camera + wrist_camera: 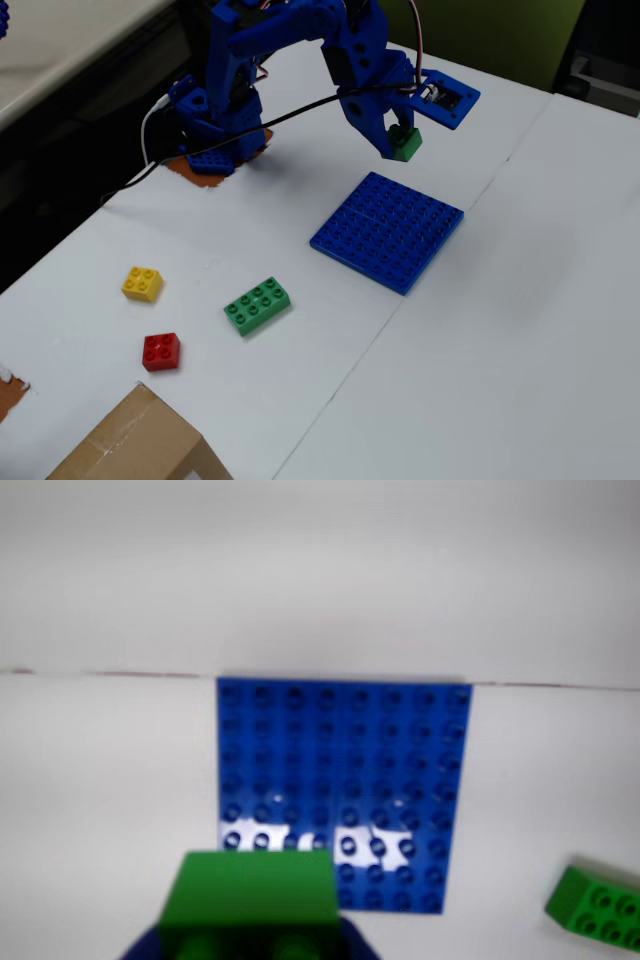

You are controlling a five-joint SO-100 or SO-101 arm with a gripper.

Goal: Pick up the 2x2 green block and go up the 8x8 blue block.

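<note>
In the fixed view, going left to right, a yellow brick (142,283) and a red brick (161,351) lay near the left edge of the white table (520,330), and a longer green brick (257,305) sat just right of them, all well clear of the work. Further right, toward the far edge, the gripper (397,138) was clamped on the 2x2 green block (405,143), holding it in the air above and just behind the far corner of the 8x8 blue block (388,231), which lay flat mid-table. The wrist view showed the green block (252,888) low in frame, overlapping the plate's (345,780) near-left corner. Judged from this, a descent begun too early could catch the plate's rim, push the plate along the table, or leave the studs misaligned so the block tilted and slipped from the grip.
</note>
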